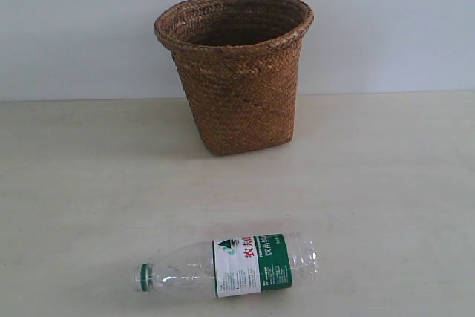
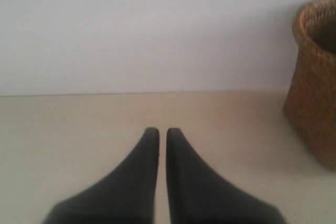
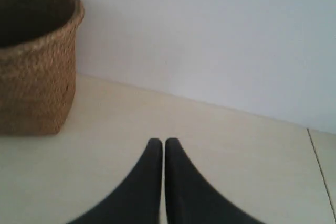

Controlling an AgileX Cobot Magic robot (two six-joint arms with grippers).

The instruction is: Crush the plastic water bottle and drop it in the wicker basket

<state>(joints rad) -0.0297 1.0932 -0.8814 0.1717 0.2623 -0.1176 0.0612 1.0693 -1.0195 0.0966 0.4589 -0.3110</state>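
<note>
Exterior view: the plastic water bottle [image 1: 230, 266] lies crosswise on the desk [image 1: 386, 183] in front of the wicker basket [image 1: 236, 72], cap toward my clenched left end effector [image 2: 158, 132], base toward my clenched right end effector [image 3: 159, 142].

Plastic water bottle [image 1: 230, 266] — clear, slim, green cap, white-and-green label with red characters. Lies on its side on the table [image 1: 386, 183], cap toward the left of the exterior view, base toward the right. Body round, no dents visible. Wicker basket [image 1: 236, 72] — brown weave, flared round rim, narrower squarish base. Stands upright, mouth open, behind the bottle and well apart from it.
</note>
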